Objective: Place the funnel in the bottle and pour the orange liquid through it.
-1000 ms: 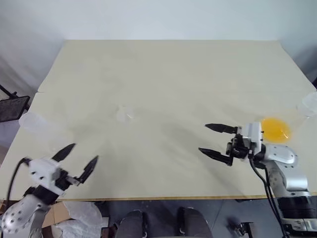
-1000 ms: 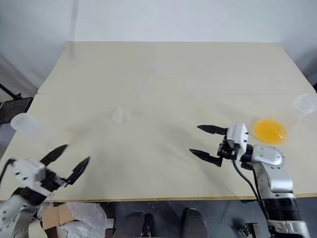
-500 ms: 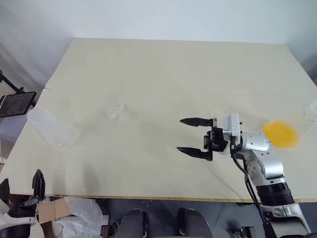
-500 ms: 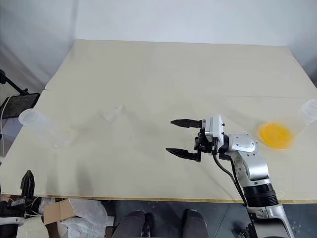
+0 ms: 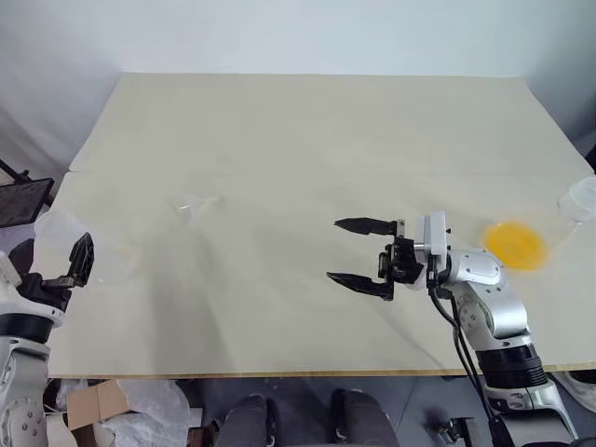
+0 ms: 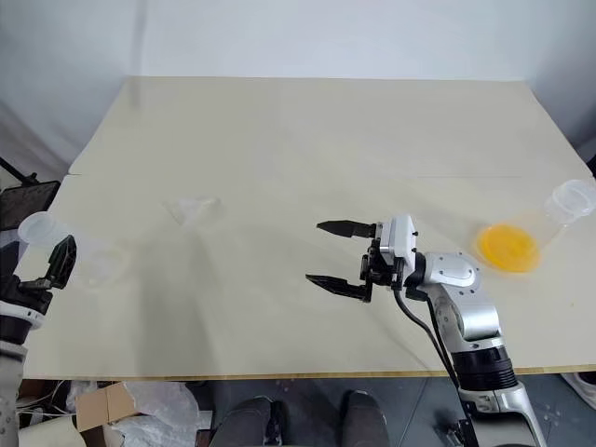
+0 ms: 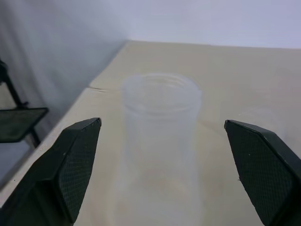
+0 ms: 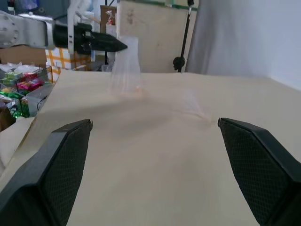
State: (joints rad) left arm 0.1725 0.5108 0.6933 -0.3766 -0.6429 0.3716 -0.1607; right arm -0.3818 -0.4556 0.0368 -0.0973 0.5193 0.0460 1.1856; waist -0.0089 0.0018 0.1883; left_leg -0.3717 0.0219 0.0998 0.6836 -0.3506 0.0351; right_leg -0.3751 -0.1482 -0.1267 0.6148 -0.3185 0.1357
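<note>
The clear bottle (image 5: pixel 91 250) stands near the table's left edge. My left gripper (image 5: pixel 51 263) is open just on the near side of it. In the left wrist view the bottle (image 7: pixel 161 122) stands ahead, between the spread fingers (image 7: pixel 77 155), and they do not touch it. The small clear funnel (image 5: pixel 196 207) lies on the table to the right of the bottle, apart from both grippers. The orange liquid (image 5: pixel 515 244) fills the bottom of a clear flask near the right edge. My right gripper (image 5: pixel 333 250) hovers open and empty over the table's middle, pointing left toward the bottle (image 8: pixel 126 66).
The beige table (image 5: pixel 307 140) stretches bare behind the objects. A black stand (image 5: pixel 20 197) sits off the table's left side. Cardboard and plastic wrap (image 5: pixel 121 405) lie on the floor under the front left corner.
The view has shifted. My left gripper dipped below the front left corner, then came up at the left edge beside the bottle. My right gripper moved left, away from the orange liquid.
</note>
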